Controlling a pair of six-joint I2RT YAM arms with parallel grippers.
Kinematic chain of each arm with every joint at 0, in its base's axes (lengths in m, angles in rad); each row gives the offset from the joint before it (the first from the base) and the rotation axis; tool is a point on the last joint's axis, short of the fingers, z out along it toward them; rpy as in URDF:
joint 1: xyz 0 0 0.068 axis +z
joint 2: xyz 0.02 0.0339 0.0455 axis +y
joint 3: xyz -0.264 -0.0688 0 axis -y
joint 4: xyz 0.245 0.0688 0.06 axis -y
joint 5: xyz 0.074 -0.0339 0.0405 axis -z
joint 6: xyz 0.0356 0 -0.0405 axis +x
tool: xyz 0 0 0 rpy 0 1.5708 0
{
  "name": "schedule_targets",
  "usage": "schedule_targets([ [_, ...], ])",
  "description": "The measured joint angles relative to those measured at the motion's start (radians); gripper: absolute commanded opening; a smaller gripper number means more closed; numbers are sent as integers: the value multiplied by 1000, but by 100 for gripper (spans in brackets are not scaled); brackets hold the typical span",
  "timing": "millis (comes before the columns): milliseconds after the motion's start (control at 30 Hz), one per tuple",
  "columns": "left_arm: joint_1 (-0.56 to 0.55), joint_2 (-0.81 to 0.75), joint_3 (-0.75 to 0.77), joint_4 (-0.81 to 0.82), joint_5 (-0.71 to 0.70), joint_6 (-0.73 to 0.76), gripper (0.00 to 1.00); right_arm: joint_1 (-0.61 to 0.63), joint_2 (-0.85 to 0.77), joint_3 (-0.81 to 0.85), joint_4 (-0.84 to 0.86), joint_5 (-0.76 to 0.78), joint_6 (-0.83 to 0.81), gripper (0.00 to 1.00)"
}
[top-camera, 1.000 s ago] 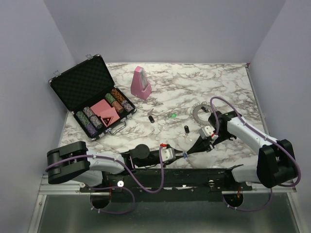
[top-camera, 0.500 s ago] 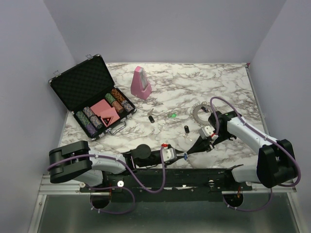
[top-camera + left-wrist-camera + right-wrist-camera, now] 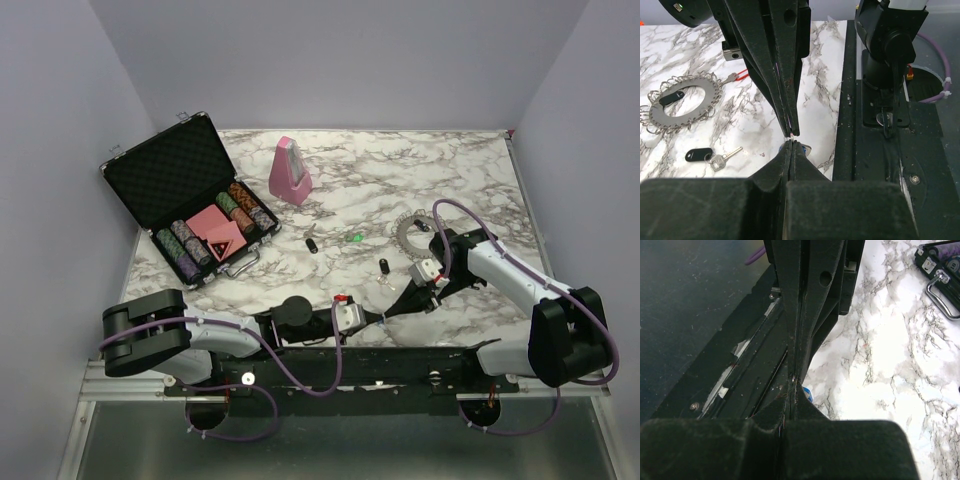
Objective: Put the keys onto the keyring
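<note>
My left gripper (image 3: pixel 377 320) and right gripper (image 3: pixel 391 313) meet tip to tip at the table's near edge. In the left wrist view my left gripper (image 3: pixel 791 143) is shut, and a blue-capped key (image 3: pixel 806 149) pokes out beside its tips. The right gripper (image 3: pixel 795 383) is shut too, on a thin wire loop (image 3: pixel 791 135) of that blue key (image 3: pixel 809 394). The keyring (image 3: pixel 411 234) lies flat behind the right arm. On the keyring (image 3: pixel 685 103) I see a black-capped key (image 3: pixel 671 97) and a red-capped one (image 3: pixel 738 76). Another black-capped key (image 3: pixel 698 154) lies loose.
An open poker-chip case (image 3: pixel 190 215) stands at the back left, with a pink metronome (image 3: pixel 290 172) beside it. A small black key (image 3: pixel 312 245), another (image 3: pixel 383 266) and a green speck (image 3: pixel 356 238) lie mid-table. The black mounting rail (image 3: pixel 880 125) runs along the near edge.
My left gripper's jaws have closed from partly open to shut at the blue key. Both arms have stayed almost where they were.
</note>
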Motion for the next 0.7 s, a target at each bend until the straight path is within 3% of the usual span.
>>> schedule_targets([
  [133,0,0,0,0,0,-2,0,0,0,0,0,0,0,5],
  [267,0,-5,11,-34,-2,-16,0,0,0,-2,5,0,-1,30],
  [400,0,-45,69,-192,-2,-34,0,0,0,0,21,0,36,45],
  [700,0,-162,237,-667,-43,-44,0,0,-16,61,84,59,240,50],
])
